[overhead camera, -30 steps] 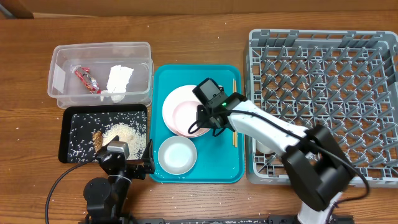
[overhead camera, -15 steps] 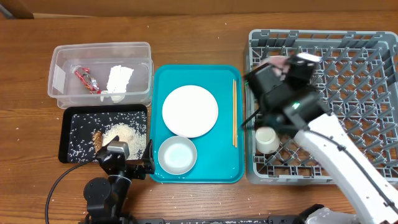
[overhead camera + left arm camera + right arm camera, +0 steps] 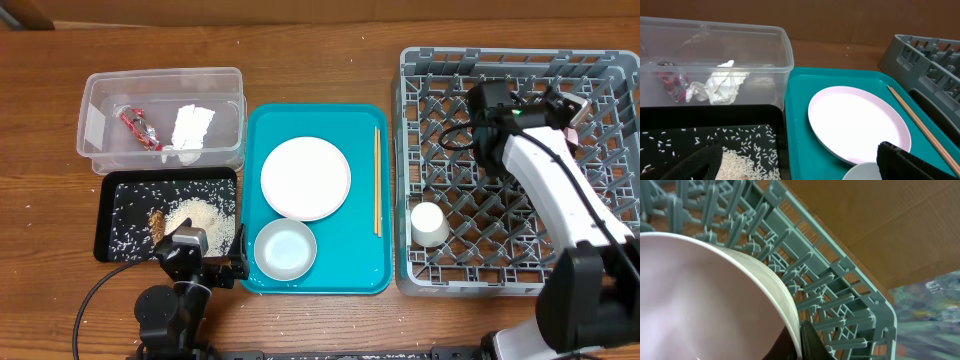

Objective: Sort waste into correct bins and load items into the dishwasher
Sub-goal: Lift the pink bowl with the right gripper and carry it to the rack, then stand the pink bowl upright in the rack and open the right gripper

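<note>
Right gripper (image 3: 560, 104): out over the far side of the dish rack (image 3: 610, 60), clamped on the rim of the held bowl (image 3: 700, 305). In the wrist view one dark finger (image 3: 809, 341) presses against that rim.
Held bowl: pink-white, turned on its edge above the pegs toward the rack's back right corner. I cannot tell whether it touches the pegs.
Left gripper (image 3: 800, 167): held well above the near edge of the table, beside the near ends of the black tray and the teal tray, with its fingers spread wide apart.
Cup (image 3: 430, 224): small and white, sitting among the pegs in the rack's near left part.
Plate (image 3: 306, 178): lies flat in the middle of the teal tray (image 3: 350, 275).
Second bowl (image 3: 285, 248): upright on the teal tray, just nearside of the plate.
Chopsticks (image 3: 377, 180): lie lengthwise along the tray's right side, between the plate and the rack.
Clear tub (image 3: 100, 90): back left on the table, with the crumpled tissue (image 3: 192, 128) and the red-and-silver wrapper (image 3: 138, 127) inside, side by side.
Black tray (image 3: 102, 215): directly in front of the tub. It holds rice (image 3: 195, 215), part heaped and part scattered, with the brown scrap (image 3: 157, 220) at the heap's left edge.
</note>
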Motion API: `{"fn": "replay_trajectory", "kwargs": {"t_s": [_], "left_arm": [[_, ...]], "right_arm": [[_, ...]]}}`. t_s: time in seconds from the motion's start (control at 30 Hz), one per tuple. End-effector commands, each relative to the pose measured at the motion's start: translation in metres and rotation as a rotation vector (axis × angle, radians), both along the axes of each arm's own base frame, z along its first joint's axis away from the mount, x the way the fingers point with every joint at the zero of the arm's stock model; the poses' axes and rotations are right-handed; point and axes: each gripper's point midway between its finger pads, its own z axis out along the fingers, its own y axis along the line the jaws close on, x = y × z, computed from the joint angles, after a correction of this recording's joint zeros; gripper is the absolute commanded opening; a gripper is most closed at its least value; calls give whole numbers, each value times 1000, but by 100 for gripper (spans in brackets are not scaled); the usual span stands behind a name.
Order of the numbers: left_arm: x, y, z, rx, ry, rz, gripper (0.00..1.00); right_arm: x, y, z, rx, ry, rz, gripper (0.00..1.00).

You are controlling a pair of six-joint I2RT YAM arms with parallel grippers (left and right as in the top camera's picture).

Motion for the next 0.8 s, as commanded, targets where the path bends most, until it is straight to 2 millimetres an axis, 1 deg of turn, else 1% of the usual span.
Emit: {"fn": "replay_trajectory", "kwargs": {"t_s": [0.0,0.07,0.13,0.4,0.5,0.57,0.63,0.73,0.77], "left_arm": [[0,-3,1,16,-13,-19,100],[0,-3,1,16,-13,-20,100],[0,-3,1,16,-13,-19,100],[0,-3,1,16,-13,-19,100],[0,-3,1,16,-13,-19,100],[0,-3,1,16,-13,-19,100],[0,-3,1,16,-13,-20,100],[0,-3,1,16,-13,-19,100],[0,-3,1,16,-13,-19,100]], "right_arm": [[2,-1,-11,-51,51,1,4],[2,1,-19,-53,91,7,4],[3,7,-22,-55,106,26,4],[11,45,-16,-114,120,153,4],[12,55,-15,-137,127,189,5],[12,58,-15,-153,131,204,5],[12,57,-10,-192,133,211,4],[14,52,11,-317,137,224,4],[14,51,14,-333,135,225,4]]}}
